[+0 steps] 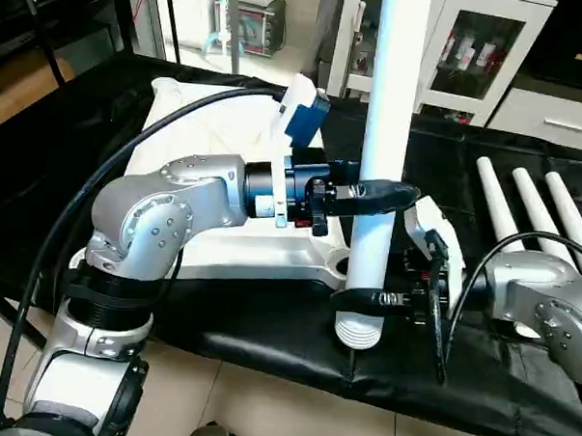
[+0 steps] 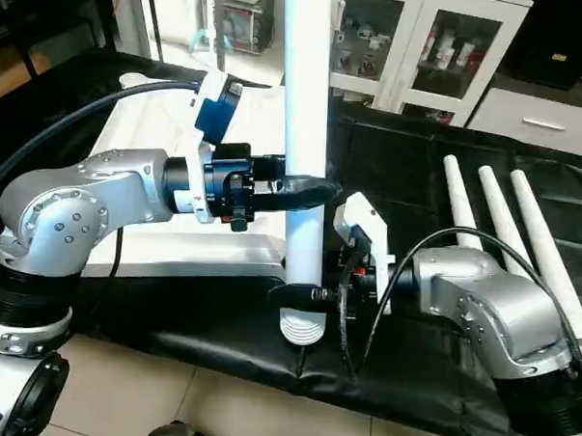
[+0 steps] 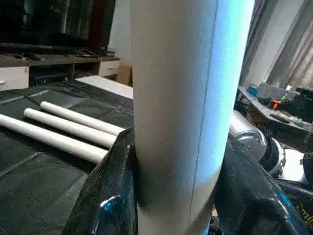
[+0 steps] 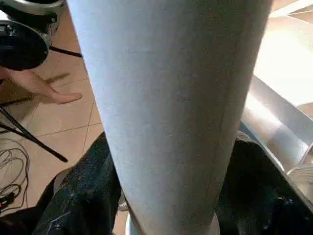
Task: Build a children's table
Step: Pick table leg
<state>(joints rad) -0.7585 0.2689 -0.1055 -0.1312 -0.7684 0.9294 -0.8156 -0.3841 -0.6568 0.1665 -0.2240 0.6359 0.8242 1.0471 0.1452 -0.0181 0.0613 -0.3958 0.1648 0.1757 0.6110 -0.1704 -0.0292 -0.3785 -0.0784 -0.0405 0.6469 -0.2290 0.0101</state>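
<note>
One white table leg [image 1: 386, 135] stands upright over the front edge of the black-covered bench, its ribbed threaded end [image 1: 359, 332] pointing down. My left gripper [image 1: 389, 195] is shut on the leg at mid height, and its black fingers [image 3: 105, 196] press both sides of the tube. My right gripper [image 1: 365, 300] holds the same leg just above the threads, with its fingers [image 4: 83, 191] against the tube. The white table top [image 1: 222, 254] lies flat behind my left arm, one corner close to the leg. Three more legs [image 1: 523, 204] lie side by side at the right.
A black mat [image 1: 267, 323] covers the bench, whose front edge runs just below the leg's end, with tiled floor [image 1: 263, 410] beneath. White glass-door cabinets [image 1: 472, 52] stand behind. A black cable [image 1: 99, 181] loops over my left arm. Part of a person [image 4: 44, 90] shows near the floor.
</note>
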